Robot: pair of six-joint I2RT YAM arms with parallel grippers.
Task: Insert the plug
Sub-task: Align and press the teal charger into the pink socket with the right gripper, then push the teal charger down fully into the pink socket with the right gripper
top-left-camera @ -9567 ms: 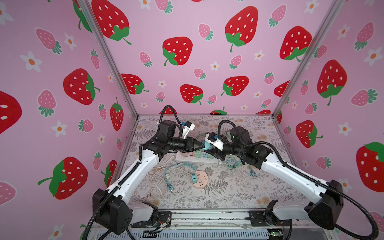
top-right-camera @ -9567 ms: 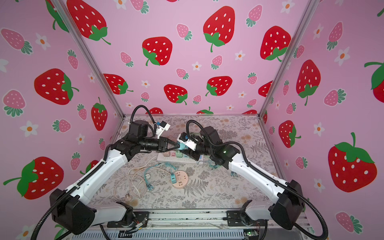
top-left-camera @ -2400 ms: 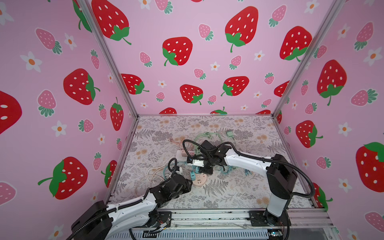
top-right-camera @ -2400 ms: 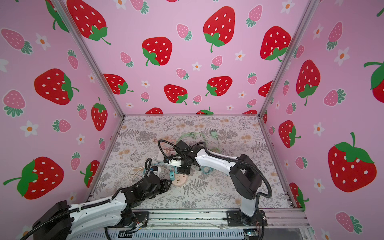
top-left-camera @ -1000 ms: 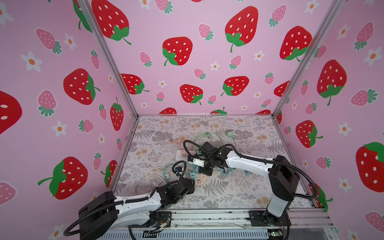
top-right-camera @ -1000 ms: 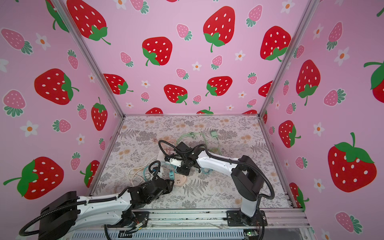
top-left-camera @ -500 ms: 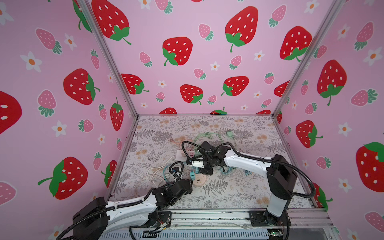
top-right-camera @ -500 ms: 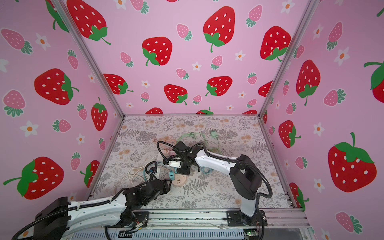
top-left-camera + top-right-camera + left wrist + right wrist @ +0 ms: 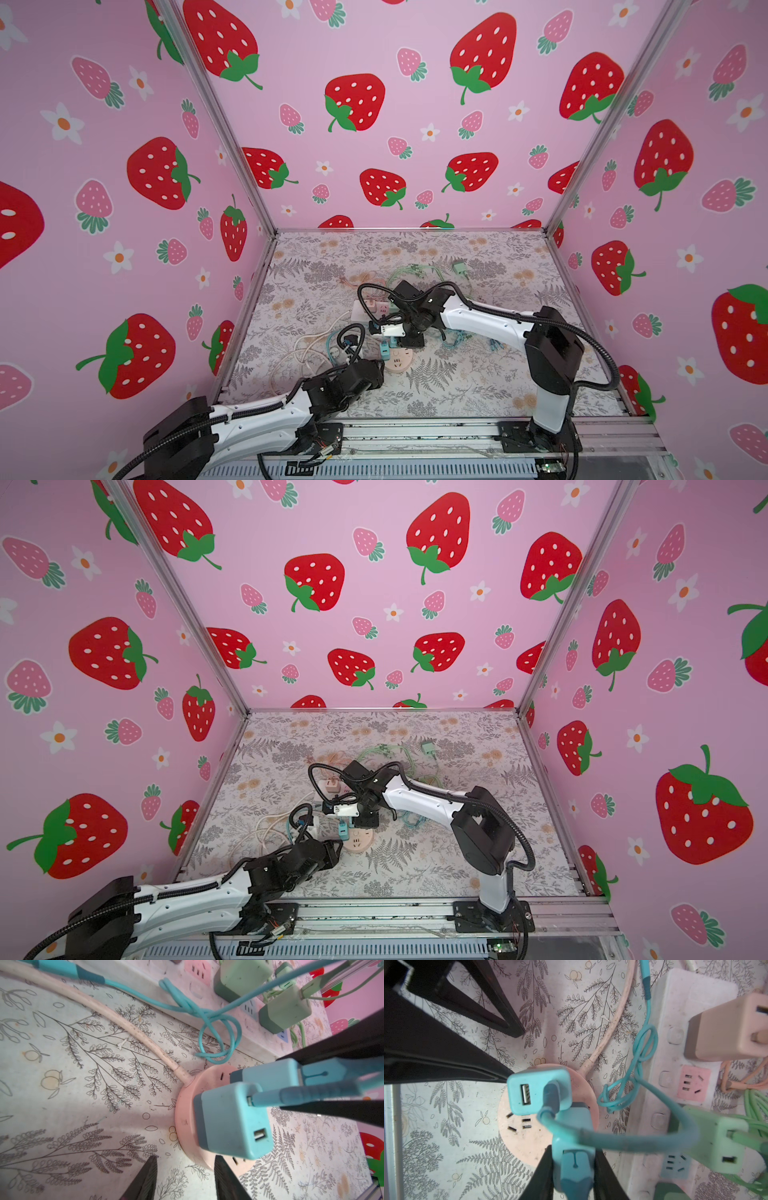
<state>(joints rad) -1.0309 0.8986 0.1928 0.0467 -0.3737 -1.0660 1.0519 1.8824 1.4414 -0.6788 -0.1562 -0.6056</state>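
A round pink socket (image 9: pixel 525 1142) lies on the floral cloth, also seen in both top views (image 9: pixel 400 360) (image 9: pixel 360 841). One teal charger (image 9: pixel 537 1088) with a free USB port stands plugged in it. My right gripper (image 9: pixel 574 1167) is shut on a second teal plug (image 9: pixel 572 1126) with its cable connector, held nose-down against the socket's face beside the first; its prongs are hidden. My left gripper (image 9: pixel 185 1180) is open, low at the socket's rim (image 9: pixel 182 1126). One finger hovers above the cloth, the other over the rim. From above it shows as the left gripper (image 9: pixel 376 370).
A white power strip (image 9: pixel 695 1012) lies just behind the socket, carrying a pink charger (image 9: pixel 729 1028) and green chargers (image 9: pixel 716 1142). Teal cable loops (image 9: pixel 643 1043) and the socket's beige cord (image 9: pixel 612 1028) lie between them. Metal frame rail at the front (image 9: pixel 415 432).
Both grippers have come down from above the power strip to the round socket. Over the last second the left arm shifted slightly back from the socket; the right gripper stayed on the plug.
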